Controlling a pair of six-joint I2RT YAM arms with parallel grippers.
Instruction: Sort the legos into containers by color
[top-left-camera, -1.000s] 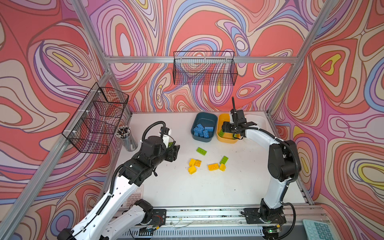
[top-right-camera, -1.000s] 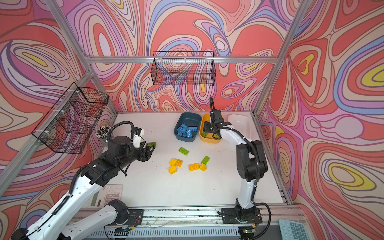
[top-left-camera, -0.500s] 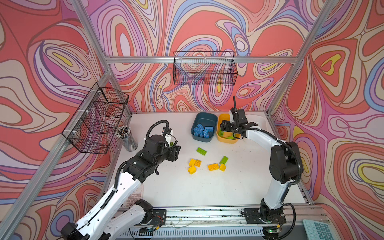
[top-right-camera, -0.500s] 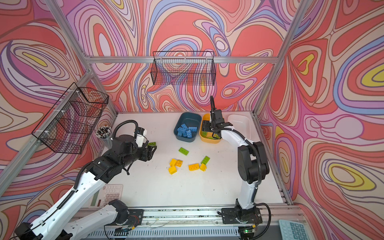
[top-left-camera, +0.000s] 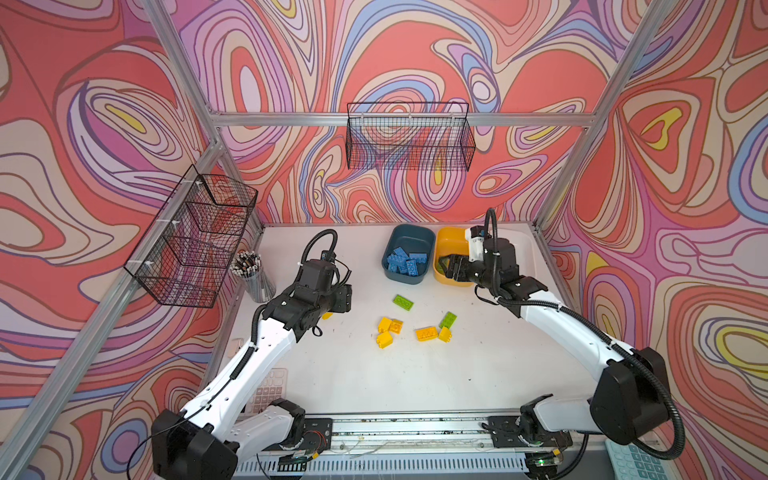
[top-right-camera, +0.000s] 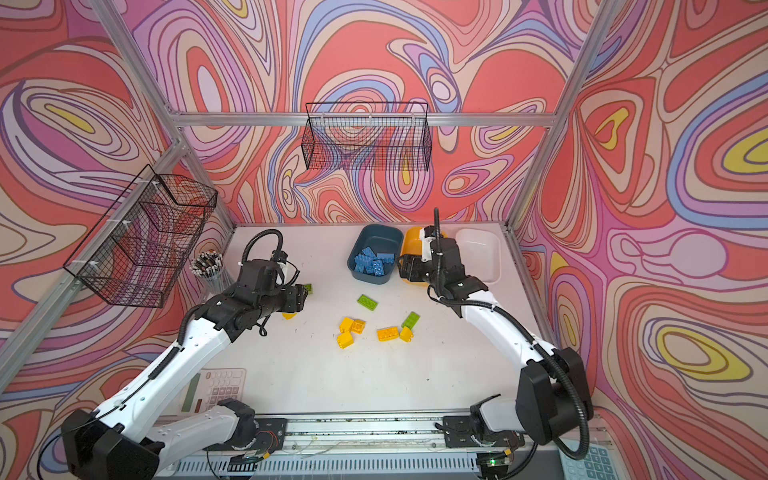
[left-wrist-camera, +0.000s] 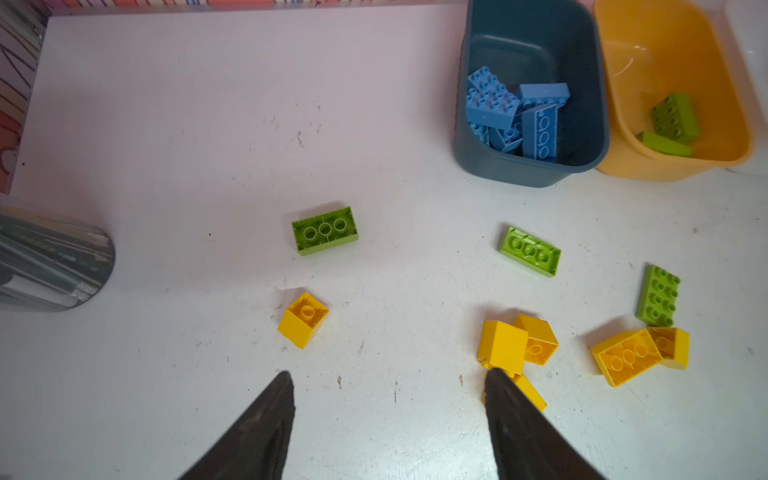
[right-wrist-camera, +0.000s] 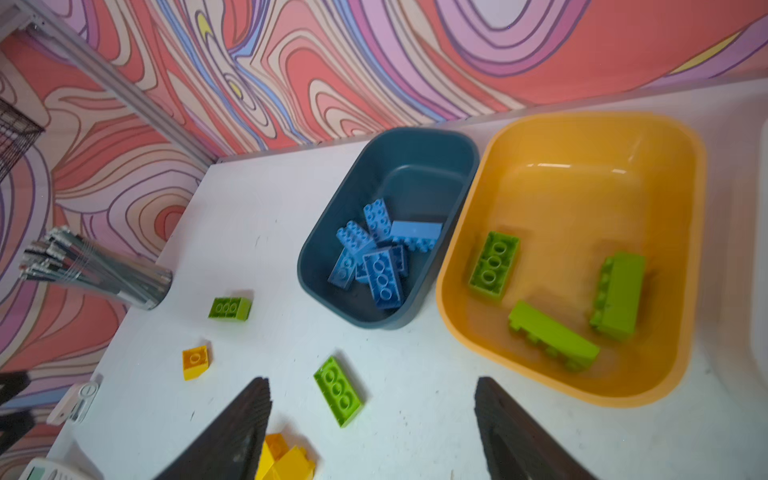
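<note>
Jaws on my left gripper (left-wrist-camera: 388, 376) and right gripper (right-wrist-camera: 372, 380) both gape empty, with three green legos (right-wrist-camera: 552, 334) lying in the yellow-orange tub (right-wrist-camera: 582, 119).

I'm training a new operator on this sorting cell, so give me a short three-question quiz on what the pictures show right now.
1. True or false: the left end effector grips a brick.
2. Which colour of bricks lies in the yellow-orange tub? A blue, B green, C yellow.
3. How many green bricks lie loose on the table?
Key: 1 false, its fingers stand apart with nothing between them. 2 B. 3 three.
</note>
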